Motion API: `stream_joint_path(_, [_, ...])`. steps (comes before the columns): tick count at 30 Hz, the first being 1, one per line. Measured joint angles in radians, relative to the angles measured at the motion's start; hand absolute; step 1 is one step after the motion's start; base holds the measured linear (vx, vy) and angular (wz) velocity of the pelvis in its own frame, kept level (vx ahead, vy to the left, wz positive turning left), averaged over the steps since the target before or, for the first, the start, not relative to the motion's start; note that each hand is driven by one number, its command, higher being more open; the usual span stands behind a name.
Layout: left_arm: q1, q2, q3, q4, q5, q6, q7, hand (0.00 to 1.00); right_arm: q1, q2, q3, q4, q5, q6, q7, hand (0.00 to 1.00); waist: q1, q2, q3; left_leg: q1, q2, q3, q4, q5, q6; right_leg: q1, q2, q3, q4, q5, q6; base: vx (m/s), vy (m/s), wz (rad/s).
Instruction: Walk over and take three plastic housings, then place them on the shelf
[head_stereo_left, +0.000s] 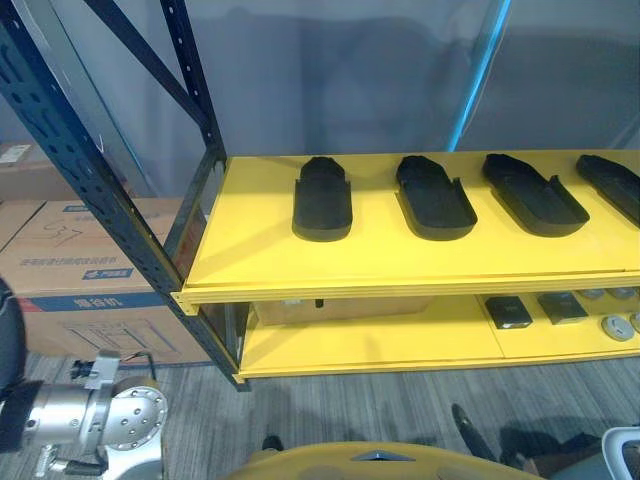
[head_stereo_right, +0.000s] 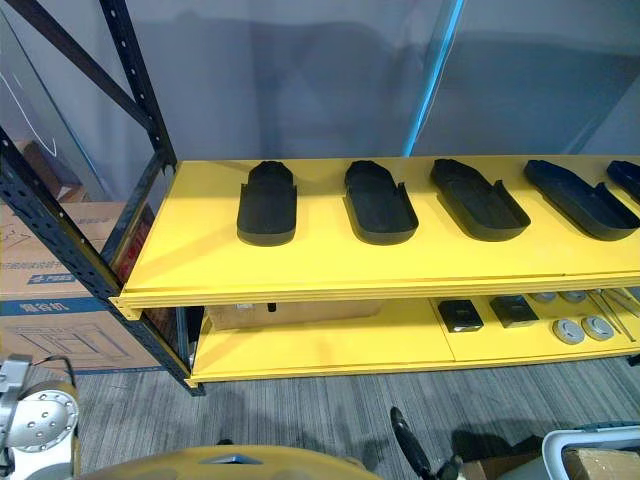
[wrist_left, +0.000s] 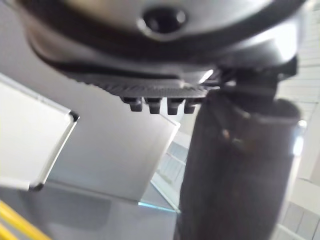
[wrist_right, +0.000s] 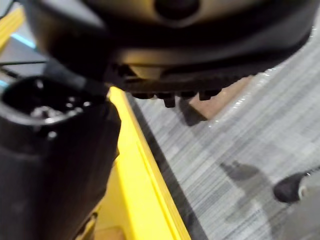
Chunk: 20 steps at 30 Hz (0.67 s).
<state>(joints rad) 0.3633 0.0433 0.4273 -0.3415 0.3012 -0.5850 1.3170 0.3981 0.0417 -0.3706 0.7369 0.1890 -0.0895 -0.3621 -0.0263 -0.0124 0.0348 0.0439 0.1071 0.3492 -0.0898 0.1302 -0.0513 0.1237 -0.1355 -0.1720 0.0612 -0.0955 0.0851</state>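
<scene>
Furthest left are stacked cardboard boxes (head_stereo_left: 80, 270), then the shelf's blue upright (head_stereo_left: 85, 185) with its slanted brace (head_stereo_left: 150, 60); I judge that steel the likeliest snag for my left arm (head_stereo_left: 110, 415) if I reach in wide. My left hand (wrist_left: 235, 165) is down at my lower left, and I cannot tell whether its fingers are wide or curled. The yellow top board (head_stereo_left: 250, 255) has bare room at its left end and along its front lip. The plastic housings lie there in a row: first housing (head_stereo_right: 268, 205), second housing (head_stereo_right: 380, 203), third housing (head_stereo_right: 480, 200), more beyond. They sit near each other, so a careless reach could shove a neighbour or drag one off the lip. Small parts (head_stereo_right: 460, 315) rest on the lower board (head_stereo_right: 330, 345). My right hand (wrist_right: 60, 165) shows above the grey floor (wrist_right: 240, 150); its fingers I cannot read either
</scene>
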Motion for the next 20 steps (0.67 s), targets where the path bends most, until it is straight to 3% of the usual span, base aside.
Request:
stream_joint_path(3, [-0.003, 0.008, 0.056, 0.142, -0.152, 0.028, -0.163, 1.00, -0.014, -0.033, -0.014, 0.080, 0.034, 0.062, 0.072, 1.00, 0.007, 0.000, -0.004, 0.004, -0.002, 0.000, 0.000, 0.001, -0.001, 0.005, -0.001, -0.003, -0.001, -0.001, 0.000, 0.00, 0.000, 0.00])
stream_joint_path(4, [-0.003, 0.015, 0.058, 0.250, -0.234, 0.055, -0.266, 1.00, -0.019, -0.041, -0.018, 0.106, 0.059, 0.085, 0.103, 1.00, 0.010, 0.001, -0.003, 0.009, -0.006, 0.000, 0.000, 0.001, -0.001, 0.010, -0.001, -0.002, -0.001, -0.001, 0.000, 0.00, 0.000, 0.00])
stream_joint_path(6, [-0.004, 0.015, 0.048, 0.502, -0.444, 0.158, -0.547, 1.00, -0.034, -0.042, -0.040, 0.145, 0.080, 0.143, 0.205, 1.00, 0.018, 0.003, 0.000, 0.018, -0.010, 0.000, 0.000, 0.000, 0.000, 0.020, -0.004, -0.002, -0.001, -0.004, 0.003, 0.00, 0.000, 0.00])
stream_joint_path(7, [-0.004, 0.013, 0.045, 0.566, -0.505, 0.191, -0.628, 1.00, -0.042, -0.042, -0.046, 0.156, 0.094, 0.162, 0.243, 1.00, 0.018, 0.001, 0.001, 0.017, -0.010, 0.000, 0.000, 0.000, 0.000, 0.020, -0.005, -0.002, -0.001, -0.006, 0.004, 0.00, 0.000, 0.00])
stream_joint_path(8, [-0.005, 0.012, 0.033, 0.701, -0.614, 0.263, -0.778, 1.00, -0.061, -0.038, -0.050, 0.175, 0.093, 0.198, 0.310, 1.00, 0.020, -0.004, 0.005, 0.017, -0.011, 0.001, 0.000, 0.000, 0.000, 0.018, -0.006, -0.002, -0.001, -0.008, 0.005, 0.00, 0.000, 0.00])
stream_joint_path(11, [-0.010, -0.007, 0.035, 0.936, -0.713, 0.386, -1.032, 1.00, -0.097, -0.033, -0.052, 0.195, 0.092, 0.230, 0.391, 1.00, 0.022, -0.027, 0.011, 0.018, -0.015, 0.003, 0.000, -0.003, 0.004, 0.018, -0.011, -0.002, -0.001, -0.011, 0.007, 0.02, 0.018, -0.02])
stream_joint_path(12, [-0.007, -0.012, 0.043, 1.046, -0.771, 0.471, -1.176, 1.00, -0.124, -0.033, -0.053, 0.202, 0.094, 0.246, 0.427, 1.00, 0.027, -0.048, 0.019, 0.018, -0.017, 0.007, 0.000, -0.007, 0.004, 0.018, -0.015, -0.002, -0.001, -0.016, 0.008, 0.05, 0.037, -0.03])
stream_joint_path(15, [-0.003, -0.024, 0.071, 1.203, -0.812, 0.599, -1.352, 1.00, -0.178, -0.038, -0.069, 0.211, 0.093, 0.260, 0.468, 1.00, 0.037, -0.055, 0.021, 0.027, -0.027, 0.026, 0.000, -0.019, 0.005, 0.016, -0.026, 0.012, -0.002, -0.016, 0.007, 0.06, 0.043, -0.13])
stream_joint_path(20, [-0.017, -0.036, 0.080, 1.263, -0.824, 0.747, -1.550, 1.00, -0.231, -0.051, -0.094, 0.221, 0.081, 0.262, 0.483, 1.00, 0.049, -0.014, 0.021, 0.047, -0.032, 0.046, 0.000, -0.035, 0.006, 0.025, -0.037, 0.021, -0.003, -0.023, -0.005, 0.06, 0.027, -0.09])
